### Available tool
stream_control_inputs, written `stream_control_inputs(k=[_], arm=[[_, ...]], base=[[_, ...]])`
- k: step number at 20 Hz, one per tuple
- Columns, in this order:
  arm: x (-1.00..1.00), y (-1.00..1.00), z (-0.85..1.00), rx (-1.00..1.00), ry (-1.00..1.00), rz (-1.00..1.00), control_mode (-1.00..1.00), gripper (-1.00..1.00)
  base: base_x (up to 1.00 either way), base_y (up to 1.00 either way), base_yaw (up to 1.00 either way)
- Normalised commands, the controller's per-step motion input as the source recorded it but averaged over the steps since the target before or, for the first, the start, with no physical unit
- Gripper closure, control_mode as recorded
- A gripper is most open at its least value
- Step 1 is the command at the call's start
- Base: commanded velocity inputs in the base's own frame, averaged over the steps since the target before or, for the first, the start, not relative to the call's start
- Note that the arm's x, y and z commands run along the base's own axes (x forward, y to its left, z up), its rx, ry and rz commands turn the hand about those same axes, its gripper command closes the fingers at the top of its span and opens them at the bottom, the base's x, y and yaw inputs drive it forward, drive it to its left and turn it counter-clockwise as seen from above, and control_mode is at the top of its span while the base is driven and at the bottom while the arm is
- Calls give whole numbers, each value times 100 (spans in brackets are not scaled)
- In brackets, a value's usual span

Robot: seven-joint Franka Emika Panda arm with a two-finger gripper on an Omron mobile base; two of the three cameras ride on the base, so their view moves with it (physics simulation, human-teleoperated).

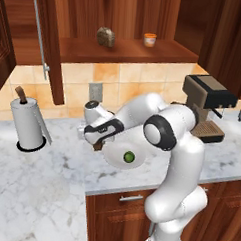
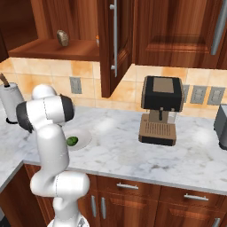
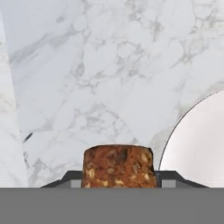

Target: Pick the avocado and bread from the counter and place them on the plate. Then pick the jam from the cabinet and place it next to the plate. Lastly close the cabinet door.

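My gripper (image 1: 97,144) is shut on the dark brown bread (image 3: 118,166), holding it just above the marble counter (image 3: 109,65) at the left rim of the white plate (image 1: 115,161). In the hand view the plate (image 3: 197,148) curves in at the right. The dark green avocado (image 1: 128,156) lies on the plate; from the right base view the avocado (image 2: 72,141) is beside the arm. The orange-lidded jam (image 1: 149,40) stands on the shelf of the cabinet (image 1: 126,50). The cabinet door (image 1: 46,38) hangs open.
A speckled grey-brown lump (image 1: 105,36) sits on the shelf left of the jam. A paper towel roll (image 1: 26,125) stands on the counter at the left. A coffee machine (image 1: 206,104) is at the right. Wall outlets line the tiled backsplash.
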Motion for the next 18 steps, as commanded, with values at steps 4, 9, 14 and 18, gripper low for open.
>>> stream_control_inputs(k=[4,9,14,18], arm=[[-34,-28,32,10,-23,-2,-100,100],[-39,-34,42,8,-9,-2,-100,100],[-36,-34,39,4,0,-4,-100,100],[-18,-37,33,3,1,-8,-100,100]], base=[[0,0,0],[0,0,0],[0,0,0],[0,0,0]])
